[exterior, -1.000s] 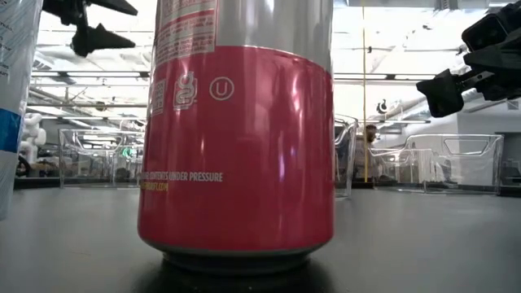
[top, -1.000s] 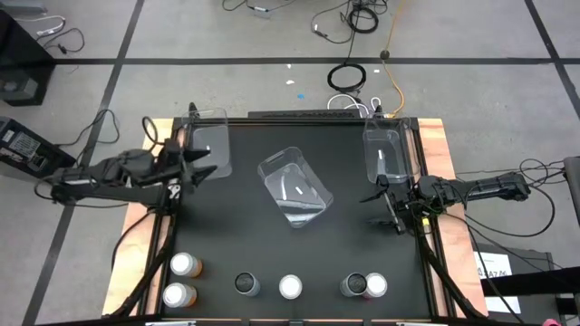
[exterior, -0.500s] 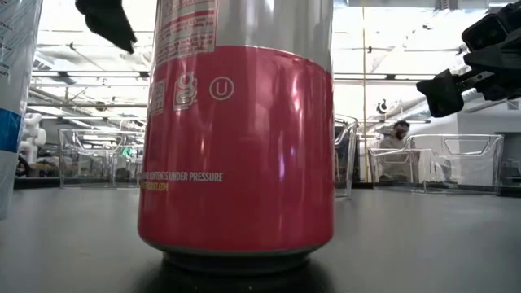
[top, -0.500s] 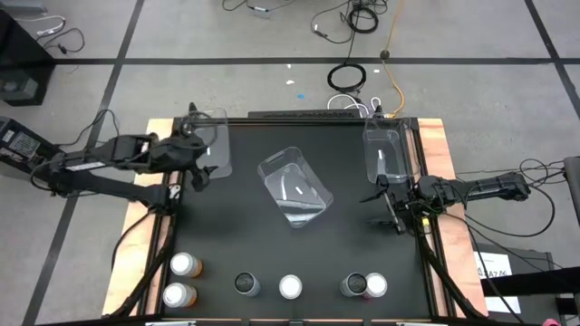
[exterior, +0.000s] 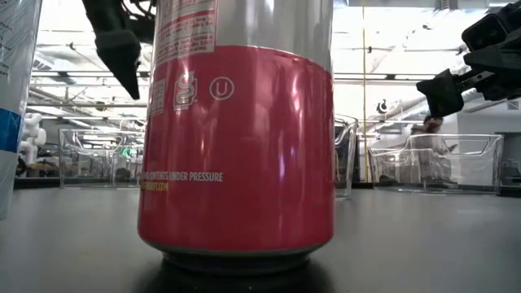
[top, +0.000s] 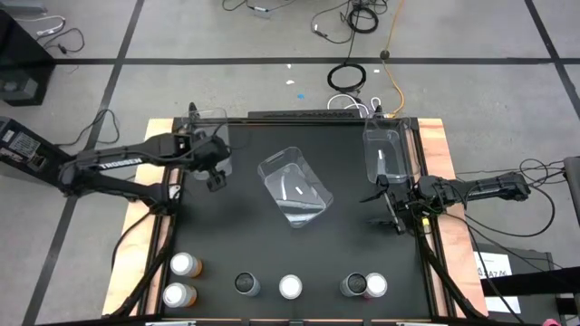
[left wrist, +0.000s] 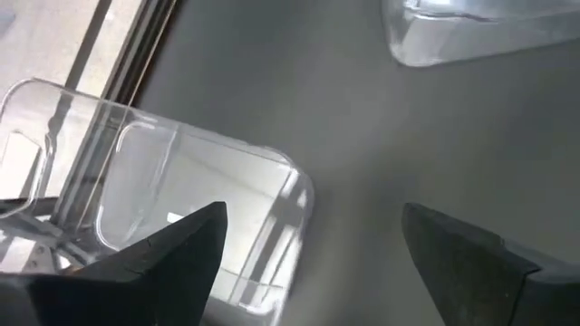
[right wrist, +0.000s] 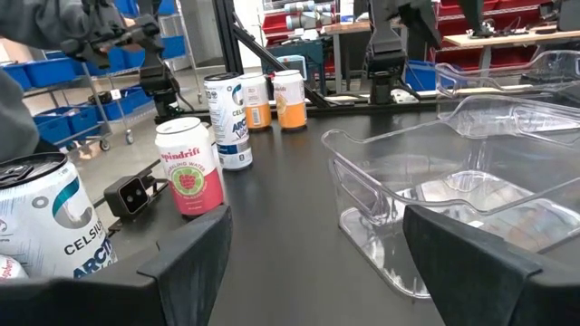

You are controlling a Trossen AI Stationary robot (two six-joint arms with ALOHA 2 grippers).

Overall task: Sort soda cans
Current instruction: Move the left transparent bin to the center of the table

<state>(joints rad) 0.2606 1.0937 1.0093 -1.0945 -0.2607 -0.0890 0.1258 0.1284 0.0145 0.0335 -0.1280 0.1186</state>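
While the six cans (top: 290, 286) are standing in a loose row along the table's (top: 272, 244) near edge, I am seeing two orange ones (top: 186, 265) at the left, a dark one (top: 246, 283) and a pale-topped one mid-row, and a touching pair (top: 365, 285) at the right. Farther back, my right gripper (top: 384, 205) is hovering with fingers spread by the right bin (top: 390, 152). My left gripper (top: 216, 177) is hanging open just beside the far-left bin (left wrist: 181, 208), with the tilted middle bin (top: 294, 186) between them.
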